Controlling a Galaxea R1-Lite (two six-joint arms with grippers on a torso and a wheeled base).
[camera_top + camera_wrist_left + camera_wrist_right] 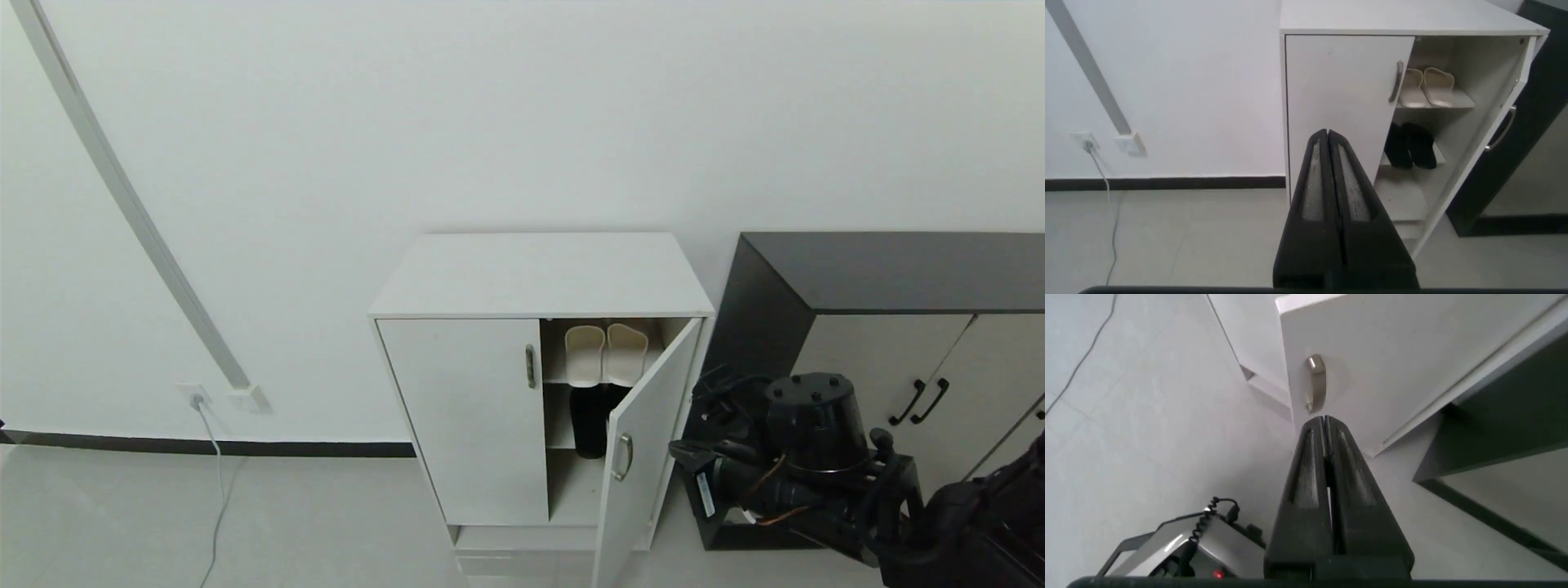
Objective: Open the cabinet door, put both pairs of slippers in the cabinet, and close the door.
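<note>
Head view: cabinet (531, 273) with right door (653, 425) ajar, beige slippers (604, 355) above black slippers (589, 420) inside. At 3 o'clock of handle (624, 456), right gripper (1325, 420), fingers pressed together, empty; left gripper (1328, 132) likewise. Door likely light, stiff, free-swinging: push flat panel near handle edge.

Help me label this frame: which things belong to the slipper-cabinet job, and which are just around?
Job: white cabinet, its open right door, beige slippers, black slippers, right gripper near the door handle.
Around: black cabinet, wall socket, cable.
</note>
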